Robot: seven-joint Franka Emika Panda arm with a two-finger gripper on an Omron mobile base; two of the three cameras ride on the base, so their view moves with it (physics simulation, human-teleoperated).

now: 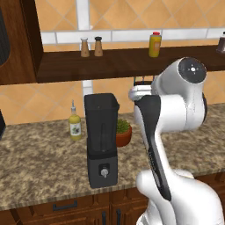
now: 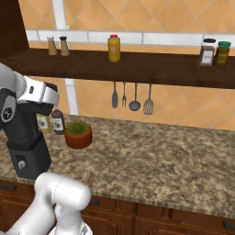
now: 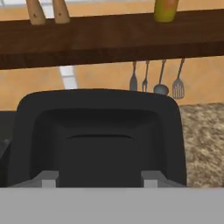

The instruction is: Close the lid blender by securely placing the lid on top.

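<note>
The tall black blender (image 1: pixel 102 136) stands on the granite counter with its jar open at the top and a small silver knob on its boxy base (image 1: pixel 104 172). In the right base view the blender (image 2: pixel 28 147) is half hidden behind my arm. My white hand (image 1: pixel 141 93) hangs just right of the jar's rim, at about its height. In the hand view my gripper (image 3: pixel 100 180) is shut on the black, rounded-square lid (image 3: pixel 98 131), which sits between the two fingertips (image 3: pixel 50 178) and faces the wall shelf. A dark edge of the jar (image 3: pixel 6 144) shows at the left.
A potted plant (image 1: pixel 123 132) and an oil bottle (image 1: pixel 75 125) stand close behind the blender, with a dark bottle (image 2: pixel 57 121) beside them. The wooden shelf (image 1: pixel 110 63) overhead carries shakers (image 1: pixel 91 47) and a yellow bottle (image 1: pixel 154 44). Utensils (image 2: pixel 133 97) hang below it.
</note>
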